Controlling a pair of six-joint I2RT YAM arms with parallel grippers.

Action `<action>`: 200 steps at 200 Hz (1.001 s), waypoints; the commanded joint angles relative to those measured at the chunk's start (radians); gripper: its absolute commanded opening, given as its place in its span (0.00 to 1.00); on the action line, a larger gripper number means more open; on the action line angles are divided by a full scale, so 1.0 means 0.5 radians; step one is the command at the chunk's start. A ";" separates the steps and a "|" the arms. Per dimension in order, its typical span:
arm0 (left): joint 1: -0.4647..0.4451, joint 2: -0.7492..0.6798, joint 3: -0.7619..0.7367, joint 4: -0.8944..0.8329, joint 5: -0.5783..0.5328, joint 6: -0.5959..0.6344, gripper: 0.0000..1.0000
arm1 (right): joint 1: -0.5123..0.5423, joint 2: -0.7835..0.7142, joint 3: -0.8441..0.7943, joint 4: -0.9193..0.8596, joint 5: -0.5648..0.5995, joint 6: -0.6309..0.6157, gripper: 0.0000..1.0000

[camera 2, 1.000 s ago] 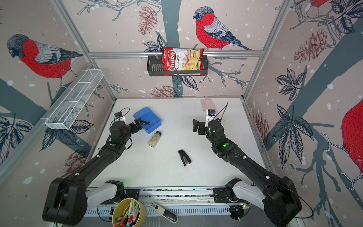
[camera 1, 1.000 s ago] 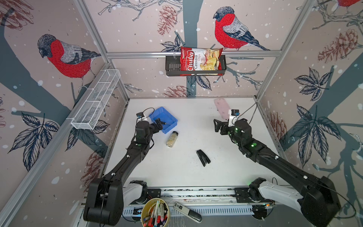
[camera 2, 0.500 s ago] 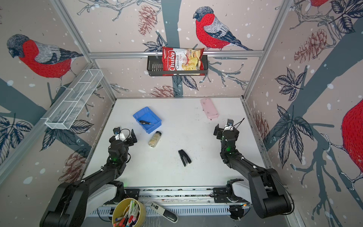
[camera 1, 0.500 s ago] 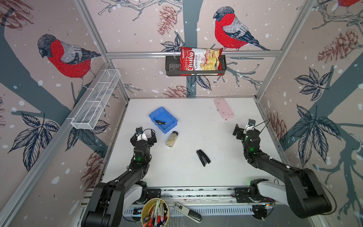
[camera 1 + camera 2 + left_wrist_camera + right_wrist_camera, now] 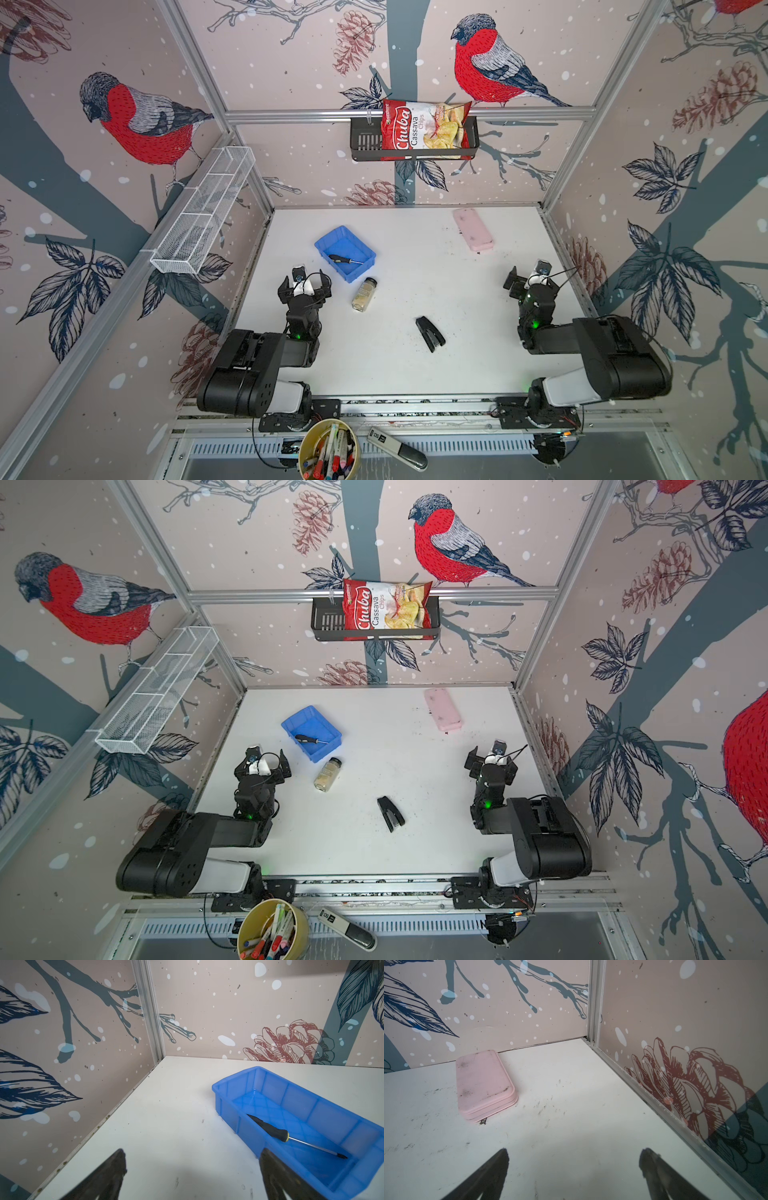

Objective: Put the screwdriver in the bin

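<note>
The screwdriver (image 5: pixel 345 260) lies flat on the floor of the bin (image 5: pixel 328 235), handle toward 9 o'clock and shaft tip toward 3 o'clock in both top views, taking 12 o'clock as the back wall. The left wrist view shows its black handle with a yellow band, then the thin silver shaft ending near one short wall of the bin. The bin rests on the white counter (image 5: pixel 415 374), in the far left part, turned at an angle to the counter's edges.

A small spice jar (image 5: pixel 365 294) lies on its side just beside the bin at 5 o'clock, apart from it. The left hand (image 5: pixel 305 289) hovers near the bin at 8 o'clock, its jaws spread wide and holding nothing; in the left wrist view one fingertip (image 5: pixel 268 1159) appears in front of the bin's near wall. A black stapler (image 5: pixel 430 333) sits on the counter farther out at 4 o'clock from the bin.

A pink case (image 5: pixel 473 230) lies flat toward 2 o'clock, close to the back wall. The right hand (image 5: pixel 532 284) is well apart at 3 o'clock, near the right wall, jaws likewise spread wide and empty, over bare counter.
</note>
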 commanded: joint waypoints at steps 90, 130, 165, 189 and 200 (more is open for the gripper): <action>0.063 0.229 0.139 0.129 0.107 -0.041 0.98 | -0.058 0.009 0.058 0.077 -0.126 0.082 1.00; 0.059 0.233 0.137 0.143 0.102 -0.032 0.98 | -0.058 0.009 0.057 0.074 -0.124 0.082 1.00; 0.060 0.233 0.138 0.137 0.107 -0.036 0.98 | -0.058 0.009 0.058 0.074 -0.125 0.082 1.00; 0.060 0.235 0.148 0.130 0.110 -0.035 0.98 | -0.058 0.008 0.058 0.074 -0.125 0.084 1.00; 0.060 0.235 0.148 0.124 0.112 -0.036 0.98 | -0.057 0.008 0.057 0.074 -0.125 0.082 1.00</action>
